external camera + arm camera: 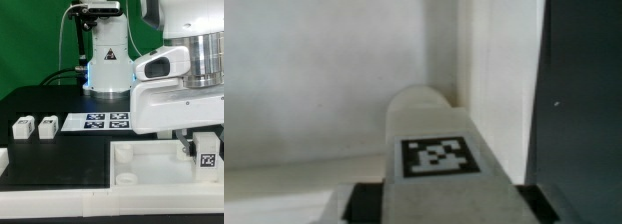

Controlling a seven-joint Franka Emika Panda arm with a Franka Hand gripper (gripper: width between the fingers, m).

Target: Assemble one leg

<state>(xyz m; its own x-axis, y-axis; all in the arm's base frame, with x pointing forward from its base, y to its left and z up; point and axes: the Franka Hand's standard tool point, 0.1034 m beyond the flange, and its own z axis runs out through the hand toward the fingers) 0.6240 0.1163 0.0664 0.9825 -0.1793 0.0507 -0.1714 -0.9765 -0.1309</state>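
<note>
while clamped between the jaws of the gripper [207,152], the leg [434,150] stands upright in a corner of the white tabletop piece [150,160], tag facing the wrist camera. judged partway: picked up and carried to the tabletop piece, already seated in a corner socket, so only screwing it tight remains. from the wrist view, only the leg's tapering body, its tip below the claw near a raised white edge, and a dark strip of table alongside. from the exterior view, two spare legs [34,126] and the marker board [97,121] well apart from the claw.
</note>
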